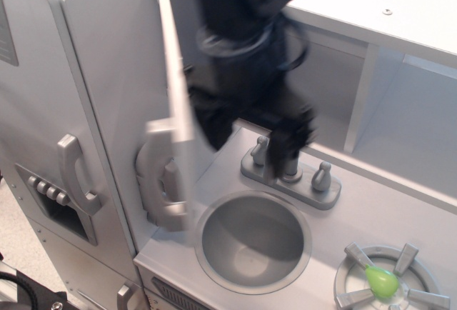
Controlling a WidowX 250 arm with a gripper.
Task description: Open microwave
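No legible writing anywhere in view.
The microwave door is seen edge-on and motion-blurred, so its face cannot be read, and the small buttons on the grey panel at left carry no characters that can be made out.

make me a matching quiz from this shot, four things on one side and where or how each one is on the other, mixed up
Things:
1. microwave door
2. gripper
3. sink basin
4. green toy

Place or state:
A. on the burner at lower right
B. round and grey, sunk into the counter
C. swung wide open, seen nearly edge-on
D. blurred and dark, above the faucet

Pairs: 1-C, 2-D, 3-B, 4-A
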